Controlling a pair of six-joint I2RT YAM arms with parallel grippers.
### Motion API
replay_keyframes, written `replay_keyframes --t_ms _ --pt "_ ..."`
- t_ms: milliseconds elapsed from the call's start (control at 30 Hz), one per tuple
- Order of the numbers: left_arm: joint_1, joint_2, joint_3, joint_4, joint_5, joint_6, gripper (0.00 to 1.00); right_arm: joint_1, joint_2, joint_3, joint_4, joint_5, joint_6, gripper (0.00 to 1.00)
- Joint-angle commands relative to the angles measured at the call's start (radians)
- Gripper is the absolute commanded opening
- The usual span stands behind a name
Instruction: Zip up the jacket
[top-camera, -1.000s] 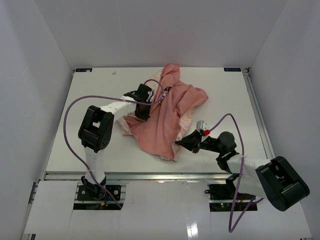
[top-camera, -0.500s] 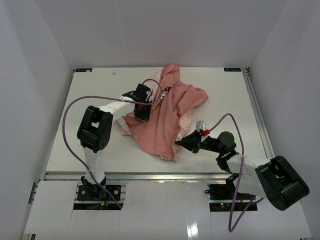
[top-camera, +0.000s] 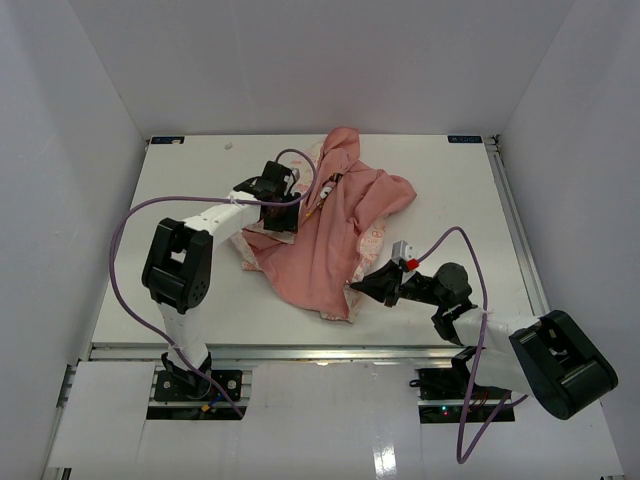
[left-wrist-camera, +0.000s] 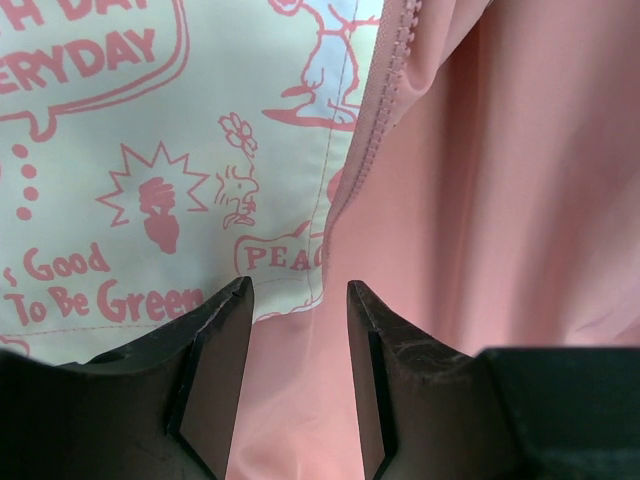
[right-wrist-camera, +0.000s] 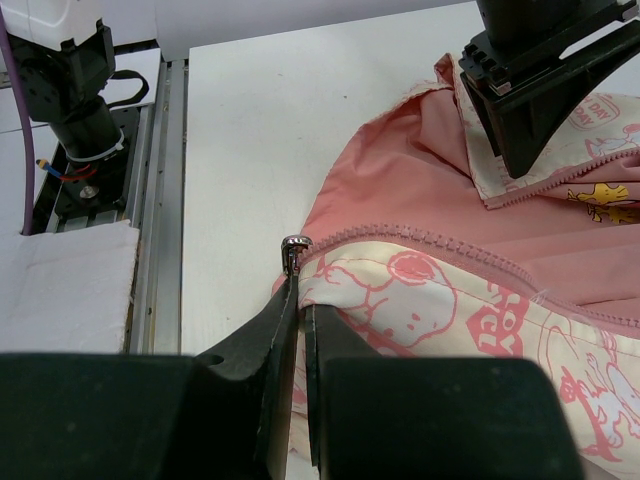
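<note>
Noted right claw (right-wrist-camera: 298, 295) clamped on jacket (top-camera: 325, 250) near hem at zipper end (right-wrist-camera: 293, 243); left claw (left-wrist-camera: 298, 300) apart, over jacket's far-left zipper edge (left-wrist-camera: 385, 110).

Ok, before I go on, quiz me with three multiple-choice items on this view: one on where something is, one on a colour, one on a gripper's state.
1. Where does the right gripper meet the jacket?
A. at the hood
B. at a sleeve cuff
C. at the near hem, beside the metal zipper end

2. The lettering on the cream fabric is:
A. pink
B. blue
C. black

3. The left gripper is:
A. clamped on a fold
B. open over the fabric
C. shut on nothing

Answers:
1 C: the right wrist view shows its fingers closed on the hem next to the metal piece.
2 A: the left wrist view shows pink words.
3 B: its jaws stand apart with nothing between them.
</note>
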Motion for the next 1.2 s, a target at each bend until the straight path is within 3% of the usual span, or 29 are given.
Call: replay_keyframes --t_ms 0,800,1167 --pt "0.001 -0.030 0.006 0.007 0.018 0.005 0.53 -0.003 0.000 0.011 0.033 -0.006 -0.020 0.08" --pt "0.002 0.076 0.001 0.024 -0.001 -0.016 0.38 -0.003 -0.008 -0.001 0.043 -0.006 -0.019 0.08" --pt "0.003 0.079 -0.017 0.042 0.067 0.001 0.01 -0.003 -0.010 -0.004 0.044 -0.007 -0.019 0.08"
